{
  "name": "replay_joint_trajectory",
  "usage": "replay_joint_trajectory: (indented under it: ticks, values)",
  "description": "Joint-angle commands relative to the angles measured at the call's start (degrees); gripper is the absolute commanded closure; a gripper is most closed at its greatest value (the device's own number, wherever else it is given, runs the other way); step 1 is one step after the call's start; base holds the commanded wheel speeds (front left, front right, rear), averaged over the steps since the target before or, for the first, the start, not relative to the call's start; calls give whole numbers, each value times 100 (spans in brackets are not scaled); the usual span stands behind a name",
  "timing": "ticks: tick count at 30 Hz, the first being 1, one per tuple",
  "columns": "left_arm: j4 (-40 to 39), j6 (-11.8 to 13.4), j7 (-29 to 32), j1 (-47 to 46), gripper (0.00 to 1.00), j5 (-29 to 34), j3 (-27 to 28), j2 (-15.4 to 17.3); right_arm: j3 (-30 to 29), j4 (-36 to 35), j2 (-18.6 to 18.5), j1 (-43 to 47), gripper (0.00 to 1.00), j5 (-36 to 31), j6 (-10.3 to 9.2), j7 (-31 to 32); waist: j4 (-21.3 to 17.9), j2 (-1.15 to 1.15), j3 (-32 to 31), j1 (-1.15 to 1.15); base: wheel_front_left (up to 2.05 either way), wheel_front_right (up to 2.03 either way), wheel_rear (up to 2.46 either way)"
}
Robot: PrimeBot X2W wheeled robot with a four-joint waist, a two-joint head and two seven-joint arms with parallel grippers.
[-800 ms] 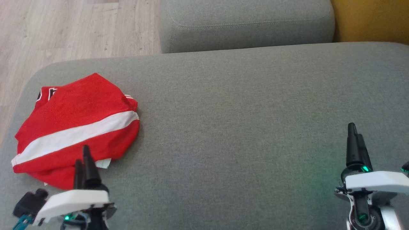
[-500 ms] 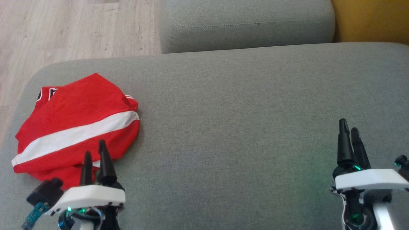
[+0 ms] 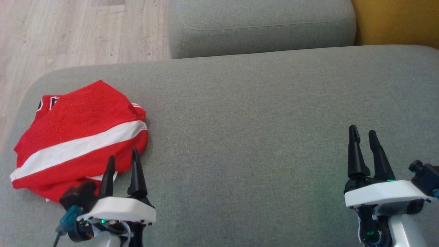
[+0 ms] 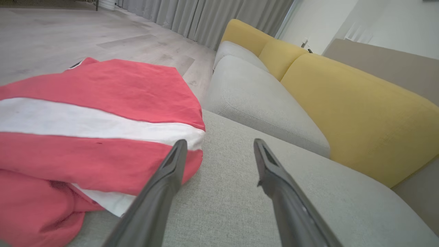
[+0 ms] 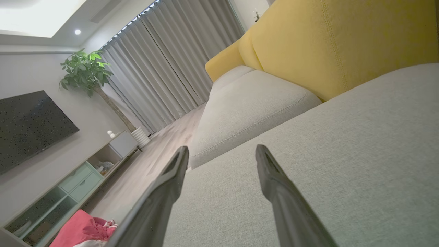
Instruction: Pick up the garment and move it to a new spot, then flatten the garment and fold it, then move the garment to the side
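Note:
A red garment (image 3: 79,130) with a broad white stripe lies folded in a rough bundle at the left end of the grey sofa seat (image 3: 260,116). In the left wrist view the garment (image 4: 89,116) spreads to the left of the fingers. My left gripper (image 3: 122,157) stands open just off the bundle's near right edge, its left fingertip (image 4: 180,145) over the cloth's rim and nothing between the fingers. My right gripper (image 3: 363,134) is open over bare seat far to the right, holding nothing. The garment (image 5: 82,228) also peeks in at the lower left of the right wrist view.
A second grey cushion (image 3: 260,25) sits behind the seat, with a yellow backrest (image 3: 398,20) at the far right. Wooden floor (image 3: 68,31) lies beyond the seat's left edge. A wide stretch of bare seat separates the two grippers.
Both grippers stayed open. The left gripper shifted right along the bundle's near edge; the right gripper moved left and slightly forward. The garment stayed put.

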Motion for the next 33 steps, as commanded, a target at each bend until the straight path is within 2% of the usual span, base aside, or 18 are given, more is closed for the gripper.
replay_joint_trajectory:
  ticks: [1,10,26,33]
  values:
    - [-181,80,-103,-353,0,239,-9,148,92,-252,-52,-182,0,-288,54,-106,-10,0,-3,0,0,0,0]
    - [95,318,-255,-575,0,995,-656,432,59,-136,-56,-159,0,-1258,61,-258,-22,0,-8,0,0,0,0]
    - [452,767,-523,-999,0,2101,-1578,706,73,-236,-63,-255,0,-2861,73,-528,18,0,73,0,0,0,0]
    - [348,830,-624,-983,0,1951,-1565,617,116,-264,-66,-259,0,-3069,78,-629,13,0,111,0,0,0,0]
